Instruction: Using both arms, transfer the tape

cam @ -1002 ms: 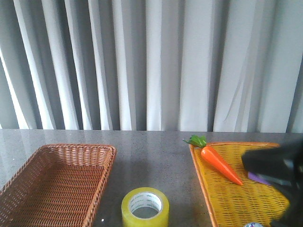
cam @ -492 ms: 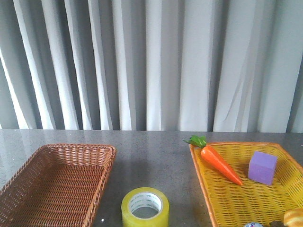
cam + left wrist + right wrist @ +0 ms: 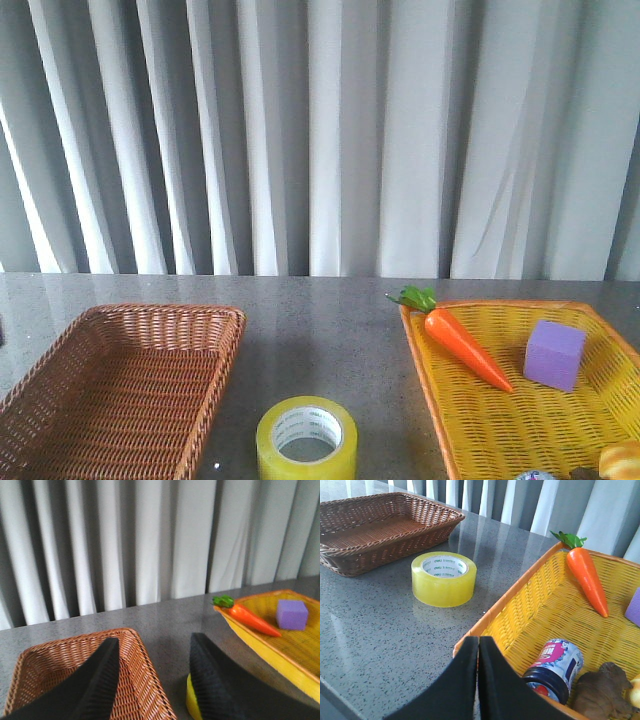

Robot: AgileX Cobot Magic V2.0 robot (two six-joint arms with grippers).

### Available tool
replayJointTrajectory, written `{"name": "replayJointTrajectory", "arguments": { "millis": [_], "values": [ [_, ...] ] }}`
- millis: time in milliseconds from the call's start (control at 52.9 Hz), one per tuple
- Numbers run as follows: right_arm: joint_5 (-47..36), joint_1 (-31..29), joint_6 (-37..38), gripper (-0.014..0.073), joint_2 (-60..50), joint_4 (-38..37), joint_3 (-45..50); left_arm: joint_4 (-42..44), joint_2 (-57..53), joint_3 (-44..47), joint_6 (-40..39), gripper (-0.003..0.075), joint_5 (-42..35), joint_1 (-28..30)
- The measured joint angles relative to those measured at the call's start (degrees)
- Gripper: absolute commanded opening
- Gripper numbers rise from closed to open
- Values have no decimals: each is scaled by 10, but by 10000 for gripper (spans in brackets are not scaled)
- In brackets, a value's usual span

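Note:
The tape, a yellow roll with a white printed core, lies flat on the grey table between the two baskets. It also shows in the right wrist view, tape. My left gripper is open above the table, one finger over the brown basket. The other finger hides most of the tape. My right gripper is shut on nothing, hovering over the near rim of the yellow tray, well apart from the roll. Only a sliver of my left arm shows in the front view.
A brown wicker basket sits left of the tape. On the right, a yellow tray holds a carrot and a purple cube. It also holds a can and a brown lump. Grey curtains hang behind the table.
The dark right arm that covered the purple cube a second ago has left the front view, uncovering the cube. The tape has not moved.

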Motion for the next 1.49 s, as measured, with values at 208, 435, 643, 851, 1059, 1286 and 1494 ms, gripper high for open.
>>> {"name": "replayJointTrajectory", "arguments": {
  "millis": [208, 435, 643, 851, 1059, 1286, 1494],
  "values": [
    [14, 0, 0, -6, 0, 0, 0, -59, 187, -131, 140, 386, 72, -40],
    [15, 0, 0, -6, 0, 1, 0, -117, 394, -287, 230, 386, 185, -43],
    [25, 0, 0, -6, 0, 2, 0, -123, 539, -397, 260, 386, 254, -43],
    [31, 0, 0, -6, 0, 2, 0, -124, 635, -459, 299, 386, 291, -43],
    [38, 0, 0, -6, 0, 2, 0, -126, 688, -471, 315, 386, 291, -43],
    [38, 0, 0, -6, 0, 2, 0, -143, 720, -471, 331, 386, 289, -43],
    [38, 0, 0, -6, 0, 2, 0, -147, 743, -472, 335, 386, 271, -43]
  ]
}}
